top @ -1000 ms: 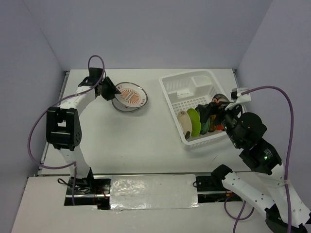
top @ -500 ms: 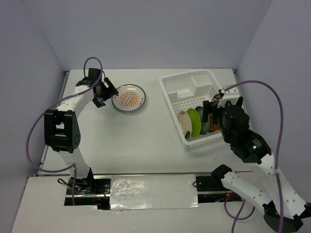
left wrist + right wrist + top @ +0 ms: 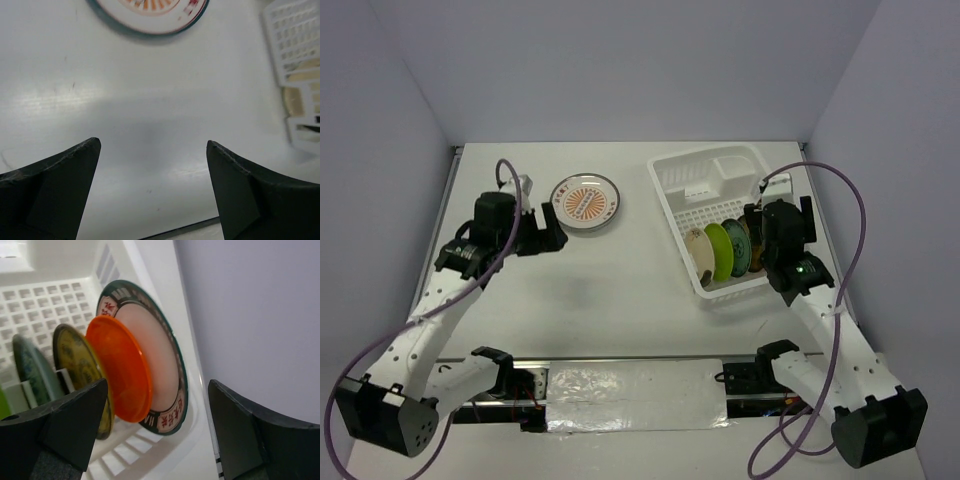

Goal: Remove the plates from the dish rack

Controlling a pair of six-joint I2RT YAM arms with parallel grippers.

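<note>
The white dish rack (image 3: pixel 708 162) stands at the right of the table. Several plates stand on edge in its near end, among them a cream one (image 3: pixel 697 254) and a lime green one (image 3: pixel 720 250). In the right wrist view a teal-rimmed lettered plate (image 3: pixel 162 375), an orange-red plate (image 3: pixel 122 370) and a yellow patterned plate (image 3: pixel 75 362) stand in the rack (image 3: pixel 150 260). My right gripper (image 3: pixel 157 384) is open above the teal-rimmed and orange-red plates' edges; it also shows in the top view (image 3: pixel 758 226). A plate with an orange sunburst (image 3: pixel 585 202) lies flat on the table. My left gripper (image 3: pixel 549 231) is open and empty, near of it.
The left wrist view shows the sunburst plate's edge (image 3: pixel 150 20) at the top, the rack's corner (image 3: pixel 295 45) at the right and bare table between the fingers (image 3: pixel 65 175). Grey walls enclose the table on three sides. The right wall is close behind the rack.
My left gripper let go of the sunburst plate, which went from tilted to flat, and drew back toward the front. My right gripper swung in over the rack's right-hand plates.
</note>
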